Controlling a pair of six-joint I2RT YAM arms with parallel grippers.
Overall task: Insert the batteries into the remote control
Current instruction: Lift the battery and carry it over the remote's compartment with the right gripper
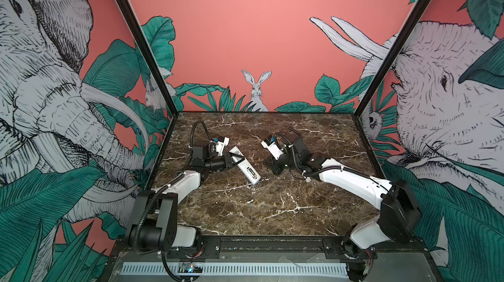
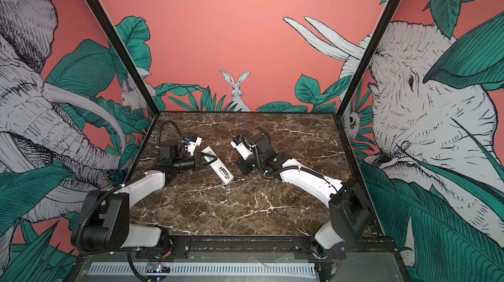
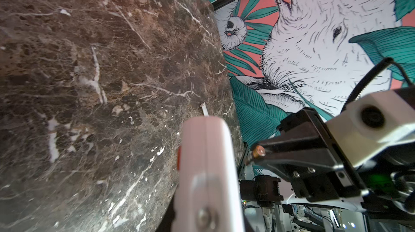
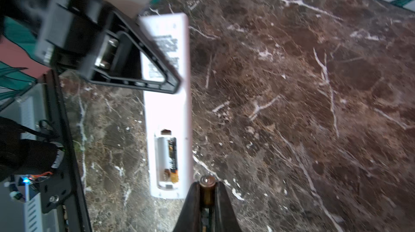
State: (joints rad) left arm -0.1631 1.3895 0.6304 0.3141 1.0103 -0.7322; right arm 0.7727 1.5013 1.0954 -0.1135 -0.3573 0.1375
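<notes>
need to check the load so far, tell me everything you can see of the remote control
The remote control is a long slim white plastic bar held back-up above the marble table. Its battery bay is open: one battery seated, the slot beside it empty with a spring showing. A printed label marks the other end, where the left gripper clamps it.

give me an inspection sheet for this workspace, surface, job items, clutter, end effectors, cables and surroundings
Surface: dark marble table, bare in front.
Remote: held back up above the table, compartment open, one battery seated, the slot beside it empty.
Second battery: held between the right end effector's fingers, near the remote's compartment end, not yet in.
Clutter: nothing seen.
Left end effector: shut on the remote at the end away from the compartment.
Right end effector: shut on the second battery.
Cables: black corrugated cable loops above the left wrist; another runs along the right arm.
Surroundings: jungle mural walls with elephants and a rabbit, black frame posts.
</notes>
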